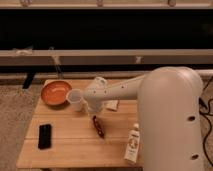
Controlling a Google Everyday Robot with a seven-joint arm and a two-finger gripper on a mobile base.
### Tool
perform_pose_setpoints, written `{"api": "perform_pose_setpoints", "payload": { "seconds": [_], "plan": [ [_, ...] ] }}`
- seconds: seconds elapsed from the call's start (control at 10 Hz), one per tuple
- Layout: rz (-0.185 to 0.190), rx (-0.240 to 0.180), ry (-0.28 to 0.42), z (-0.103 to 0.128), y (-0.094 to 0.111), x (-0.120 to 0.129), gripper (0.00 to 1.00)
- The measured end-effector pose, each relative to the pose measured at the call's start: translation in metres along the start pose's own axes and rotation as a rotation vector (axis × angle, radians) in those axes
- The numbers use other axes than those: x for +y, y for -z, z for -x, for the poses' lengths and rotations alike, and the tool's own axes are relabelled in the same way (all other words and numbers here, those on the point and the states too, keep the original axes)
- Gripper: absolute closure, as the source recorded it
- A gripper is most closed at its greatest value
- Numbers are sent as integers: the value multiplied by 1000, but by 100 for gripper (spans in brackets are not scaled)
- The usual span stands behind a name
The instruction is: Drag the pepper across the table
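Observation:
The pepper (98, 126), a slim dark red-brown pod, lies on the light wooden table (75, 152) near the middle, pointing from back left to front right. My gripper (93, 111) hangs from the white arm and holds the pepper's far end, beside the clear cup (76, 100).
An orange bowl (55, 92) stands at the back left. A black rectangular block (44, 136) lies at the front left. A white bottle (132, 145) stands at the front right. A pale flat item (112, 105) lies under the arm. The arm's bulky white body (170, 120) covers the right side.

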Motion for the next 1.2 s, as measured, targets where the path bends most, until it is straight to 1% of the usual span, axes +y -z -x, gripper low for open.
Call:
{"api": "perform_pose_setpoints", "payload": {
  "seconds": [0.3,0.5,0.7,1.1,1.2],
  "plan": [
    [4,-18,13,19,-3,0,100],
    [10,-21,11,34,-7,-7,100],
    [23,-34,7,53,-10,-15,100],
    [44,-74,10,88,-8,-27,100],
    [48,-82,15,94,-7,-29,96]
  ]
}}
